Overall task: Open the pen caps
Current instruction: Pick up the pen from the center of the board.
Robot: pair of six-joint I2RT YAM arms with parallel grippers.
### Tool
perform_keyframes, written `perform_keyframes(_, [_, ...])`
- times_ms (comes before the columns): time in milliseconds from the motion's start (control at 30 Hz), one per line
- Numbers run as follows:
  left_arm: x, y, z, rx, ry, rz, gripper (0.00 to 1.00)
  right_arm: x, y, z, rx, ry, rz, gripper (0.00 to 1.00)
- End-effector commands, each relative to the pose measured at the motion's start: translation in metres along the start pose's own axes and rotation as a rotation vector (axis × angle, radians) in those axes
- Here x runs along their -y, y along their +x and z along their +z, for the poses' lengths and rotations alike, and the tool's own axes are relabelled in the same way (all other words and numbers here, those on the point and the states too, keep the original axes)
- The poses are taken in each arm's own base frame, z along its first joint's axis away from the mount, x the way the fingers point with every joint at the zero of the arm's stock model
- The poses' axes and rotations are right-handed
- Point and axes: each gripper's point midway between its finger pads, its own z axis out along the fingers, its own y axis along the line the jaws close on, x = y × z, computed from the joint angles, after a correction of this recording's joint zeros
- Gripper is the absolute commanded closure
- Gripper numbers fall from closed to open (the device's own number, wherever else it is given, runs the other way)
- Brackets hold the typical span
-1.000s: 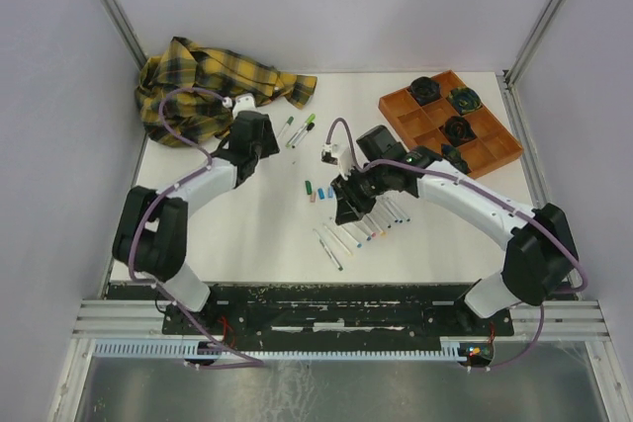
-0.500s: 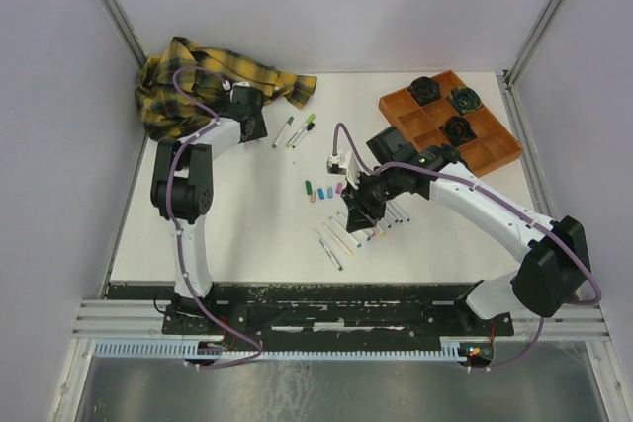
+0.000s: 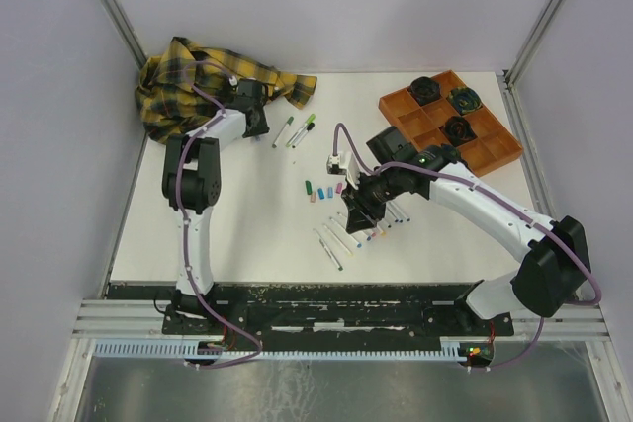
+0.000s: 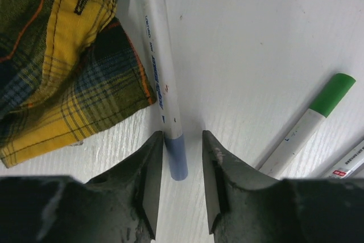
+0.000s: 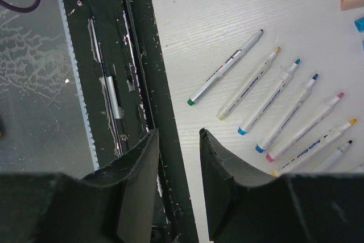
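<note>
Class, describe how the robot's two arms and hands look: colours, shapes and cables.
The left arm and right arm have white tubular links with bulky black joints; a purple cable loops along each. The left hand and right hand each end in two dark, tapering fingers.

robot lab: enclosed white table (image 3: 247,229)

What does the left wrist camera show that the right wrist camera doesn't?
Only the left wrist view shows the plaid cloth, a green-capped pen, and a blue-capped pen whose cap sits between the parted fingers of the left gripper. Only the right wrist view shows a row of uncapped pens, two loose caps at the picture's edge and the dark rail along the table's near edge; the right gripper is open and empty. Both show the white table.
</note>
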Motion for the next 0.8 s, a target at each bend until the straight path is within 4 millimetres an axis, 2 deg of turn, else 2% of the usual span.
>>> perform_keyframes(0, [-0.004, -0.006, 0.007, -0.016, -0.003, 0.032, 0.64, -0.002, -0.017, -0.006, 0.045, -0.008, -0.047, 0.58])
perform_keyframes(233, [-0.005, -0.002, 0.006, -0.034, -0.008, 0.035, 0.78, -0.003, -0.017, -0.007, 0.048, -0.010, -0.048, 0.58])
perform_keyframes(400, [-0.007, -0.003, -0.010, -0.002, 0.010, 0.020, 0.92, -0.005, -0.019, -0.009, 0.055, -0.015, -0.052, 0.58])
perform_keyframes(467, [-0.007, -0.006, -0.021, 0.022, 0.019, 0.010, 0.97, -0.006, -0.020, -0.010, 0.061, -0.017, -0.057, 0.58])
perform_keyframes(600, [-0.008, -0.009, -0.051, 0.072, 0.053, -0.010, 0.97, -0.008, -0.022, -0.013, 0.074, -0.024, -0.064, 0.58])
perform_keyframes(767, [-0.011, 0.005, -0.086, 0.127, 0.110, -0.056, 0.97, -0.012, -0.024, -0.017, 0.094, -0.035, -0.075, 0.58])
